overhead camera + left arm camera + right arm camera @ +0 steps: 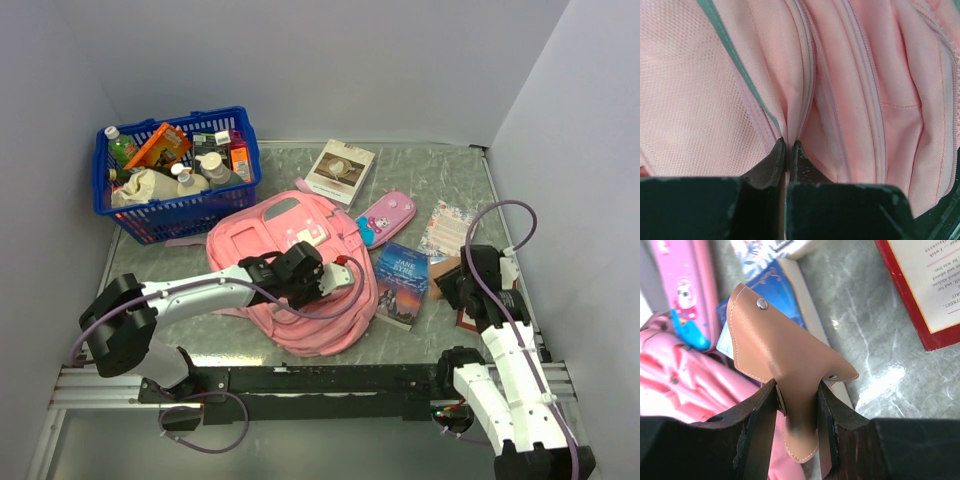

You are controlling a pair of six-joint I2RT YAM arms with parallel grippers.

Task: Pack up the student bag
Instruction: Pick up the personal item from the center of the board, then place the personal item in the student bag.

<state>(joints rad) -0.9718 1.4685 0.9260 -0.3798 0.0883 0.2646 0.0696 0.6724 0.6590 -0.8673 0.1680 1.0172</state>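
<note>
The student bag (262, 232) lay in the middle of the worktop (440, 170), soft, limp and probably light. The left gripper (788, 145) pinched a fabric fold beside its zipper (808, 75), a sensible hold; the right gripper (796, 390) clamped a tan leather pouch (775, 340).

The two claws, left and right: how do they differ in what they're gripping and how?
The left gripper is pinched almost fully shut on a thin fold of the pink student bag; the right gripper stands wider, clamped on a tan leather pouch. The left gripper sits on top of the bag; the right gripper is off it, beside a blue book. Both are dark and each holds something.
</note>
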